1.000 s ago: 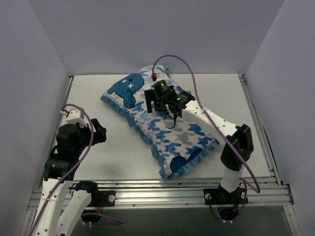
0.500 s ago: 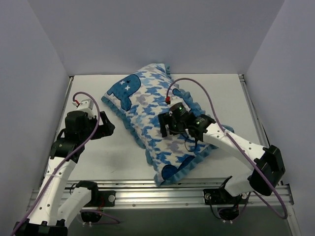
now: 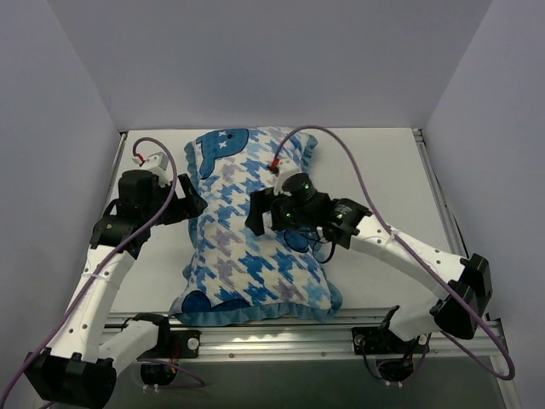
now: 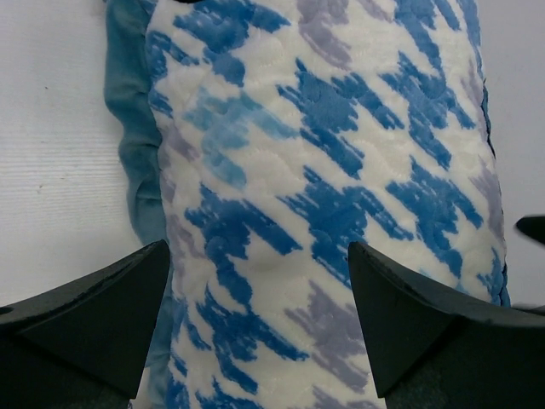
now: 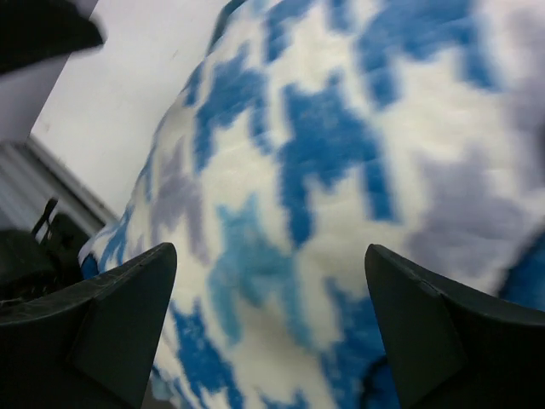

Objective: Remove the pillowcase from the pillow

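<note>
The pillowcase point(image 3: 247, 256), blue-and-white houndstooth with a dark blue bear face point(image 3: 217, 146) at its far end and teal ruffled trim point(image 3: 255, 313), lies lengthwise on the table, still stuffed. The pillow is hidden inside it. My left gripper point(image 3: 194, 204) is open at the cover's left edge. In the left wrist view the left gripper point(image 4: 260, 315) straddles the fabric point(image 4: 324, 170) just inside the trim point(image 4: 128, 128). My right gripper point(image 3: 255, 217) is open above the cover's middle. In the right wrist view the right gripper point(image 5: 272, 324) has blurred fabric point(image 5: 281, 170) between its fingers, and contact cannot be told.
The white table point(image 3: 400, 187) is boxed in by grey walls on three sides. An aluminium rail point(image 3: 281, 328) runs along the near edge, just beyond the cover's near trim. Purple cables point(image 3: 341, 141) loop over both arms.
The covered pillow has swung from a diagonal to lie lengthwise, sliding left and toward the near edge. My right gripper moved toward the near edge with it. My left arm reached in to the cover's left edge.
</note>
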